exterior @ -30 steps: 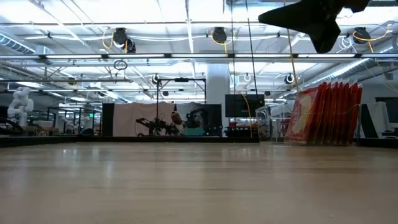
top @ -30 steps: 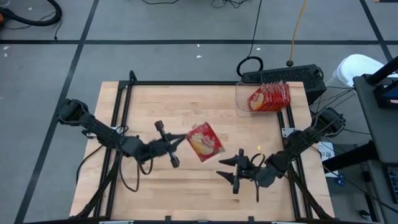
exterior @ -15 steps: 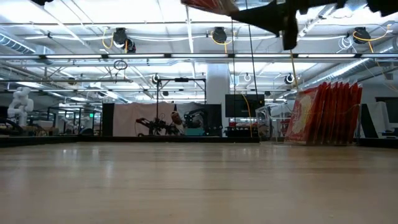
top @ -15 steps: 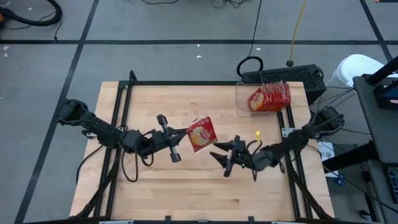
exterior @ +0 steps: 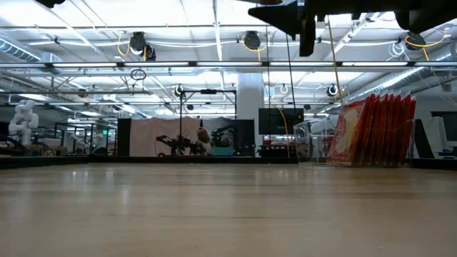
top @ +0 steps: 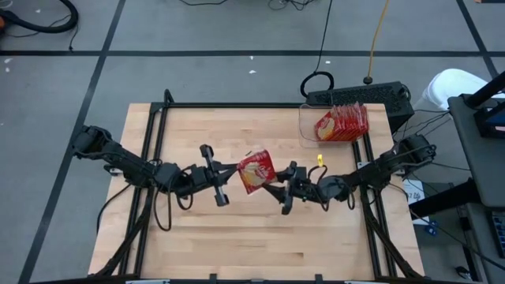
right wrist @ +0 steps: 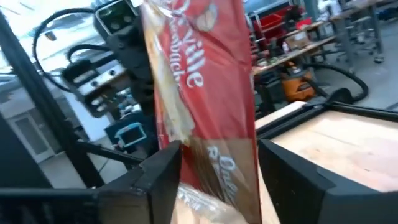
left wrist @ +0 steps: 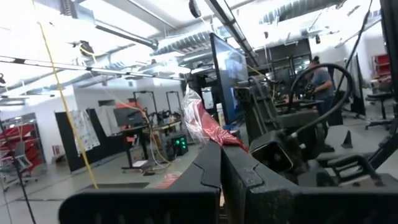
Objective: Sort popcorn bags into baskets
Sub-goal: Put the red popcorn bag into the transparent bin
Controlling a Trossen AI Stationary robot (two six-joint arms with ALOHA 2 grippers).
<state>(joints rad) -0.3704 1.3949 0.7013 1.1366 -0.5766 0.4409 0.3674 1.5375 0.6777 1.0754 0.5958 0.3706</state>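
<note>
Where overhead hides it: straddled bag (right wrist: pixel 205 106)

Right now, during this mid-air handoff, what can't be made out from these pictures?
- Low view: held popcorn bag is cut off by the top edge.
- High view: packets in the clear bin overlap, so no count.
- Right wrist view: right gripper fingers straddle the bag; contact unclear.
- Left wrist view: left gripper hides the bag's pinched edge.

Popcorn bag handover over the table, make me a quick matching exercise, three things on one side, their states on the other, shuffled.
Things:
1. left hand
2. right hand
3. clear bin

States:
A. open around the held popcorn bag
B. holds upright red packets
C. shut on the bag's edge

Pairs: 1-C, 2-A, 3-B
</note>
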